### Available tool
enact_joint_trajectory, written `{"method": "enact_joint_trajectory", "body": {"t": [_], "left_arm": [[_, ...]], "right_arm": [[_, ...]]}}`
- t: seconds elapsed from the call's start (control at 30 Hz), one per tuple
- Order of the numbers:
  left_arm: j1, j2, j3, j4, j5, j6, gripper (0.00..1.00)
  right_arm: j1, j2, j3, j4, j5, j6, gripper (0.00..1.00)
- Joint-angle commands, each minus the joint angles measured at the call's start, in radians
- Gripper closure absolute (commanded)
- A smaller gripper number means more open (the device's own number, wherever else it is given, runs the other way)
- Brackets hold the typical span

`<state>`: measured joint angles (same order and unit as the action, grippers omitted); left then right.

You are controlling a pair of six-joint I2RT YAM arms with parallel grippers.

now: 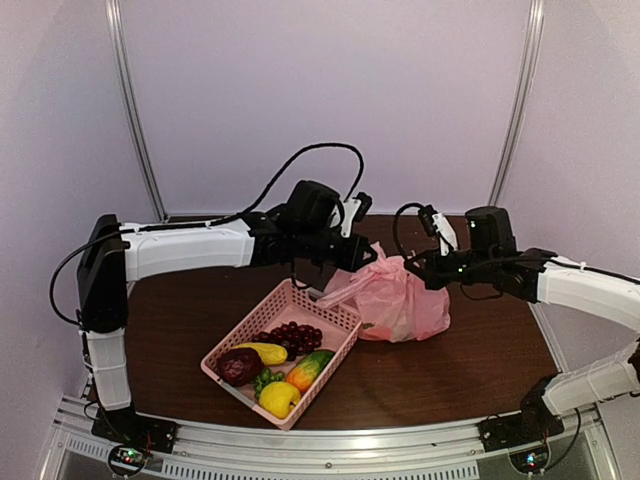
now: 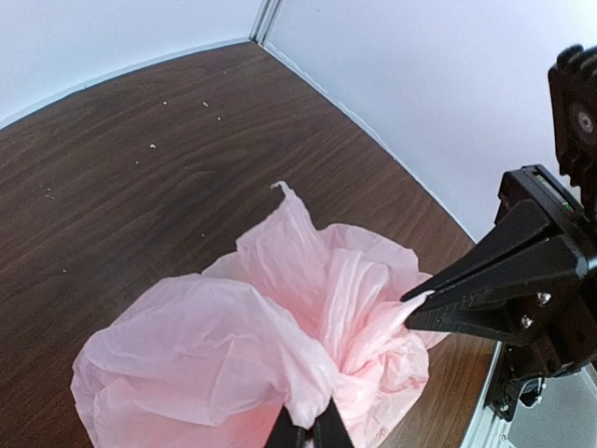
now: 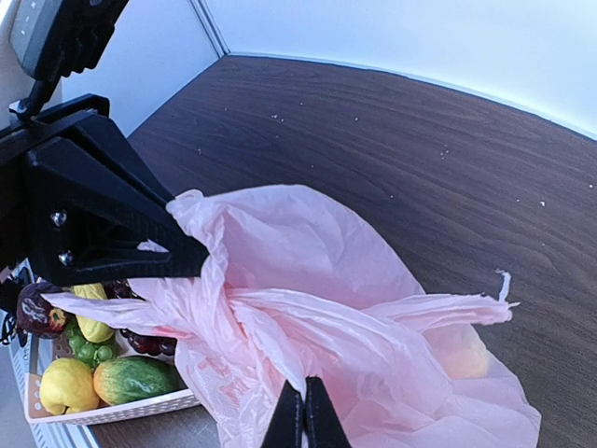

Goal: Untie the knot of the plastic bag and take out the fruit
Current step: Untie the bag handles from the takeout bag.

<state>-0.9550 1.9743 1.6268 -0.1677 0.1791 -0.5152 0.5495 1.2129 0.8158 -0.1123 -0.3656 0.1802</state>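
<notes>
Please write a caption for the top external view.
Left pincer and right pincer pinch the plastic bag beside the basket.

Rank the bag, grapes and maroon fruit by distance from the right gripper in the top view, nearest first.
1. bag: pinched in the right gripper itself.
2. grapes: middle of the basket, to the gripper's left.
3. maroon fruit: near-left corner of the basket, farthest.
</notes>
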Motion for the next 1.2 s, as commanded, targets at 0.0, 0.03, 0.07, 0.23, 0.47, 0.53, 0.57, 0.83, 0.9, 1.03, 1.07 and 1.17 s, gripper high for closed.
{"method": "enact_joint_trajectory", "body": {"t": [0.0,0.03,0.07,0.23,0.47,0.53,0.57,0.83,0.9,1.03,1.07,1.17], "left_arm": [[0.033,-0.061,-0.014,-0.01,-0.049,-0.008,1.0],[0.037,-0.065,-0.027,-0.005,-0.044,-0.011,1.0],[0.038,-0.067,-0.039,0.002,-0.04,-0.014,1.0],[0.039,-0.069,-0.091,0.016,-0.04,-0.038,1.0],[0.04,-0.078,-0.127,0.045,-0.013,-0.052,1.0],[0.04,-0.081,-0.126,0.058,0.006,-0.051,1.0],[0.04,-0.082,-0.125,0.064,0.013,-0.05,1.0],[0.039,-0.089,-0.125,0.079,0.044,-0.041,1.0],[0.04,-0.089,-0.125,0.079,0.048,-0.04,1.0],[0.04,-0.089,-0.121,0.08,0.054,-0.037,1.0],[0.04,-0.089,-0.121,0.081,0.055,-0.037,1.0],[0.039,-0.089,-0.12,0.08,0.056,-0.037,1.0]], "right_arm": [[-0.005,-0.058,-0.057,0.009,0.083,0.04,1.0],[-0.005,-0.065,-0.07,0.013,0.088,0.045,1.0],[-0.005,-0.069,-0.083,0.017,0.088,0.051,1.0],[-0.005,-0.068,-0.14,0.044,0.065,0.079,1.0],[-0.005,-0.089,-0.152,0.043,0.046,0.094,1.0],[-0.005,-0.091,-0.122,0.006,0.036,0.085,0.95],[-0.005,-0.093,-0.105,-0.021,0.035,0.077,0.86],[-0.006,-0.074,0.013,-0.127,0.045,0.028,0.47],[-0.007,-0.041,0.045,-0.144,0.031,0.011,0.45],[-0.011,0.031,0.101,-0.165,-0.013,-0.02,0.43],[-0.012,0.048,0.112,-0.167,-0.027,-0.026,0.43],[-0.018,0.097,0.138,-0.163,-0.07,-0.037,0.43]]}}
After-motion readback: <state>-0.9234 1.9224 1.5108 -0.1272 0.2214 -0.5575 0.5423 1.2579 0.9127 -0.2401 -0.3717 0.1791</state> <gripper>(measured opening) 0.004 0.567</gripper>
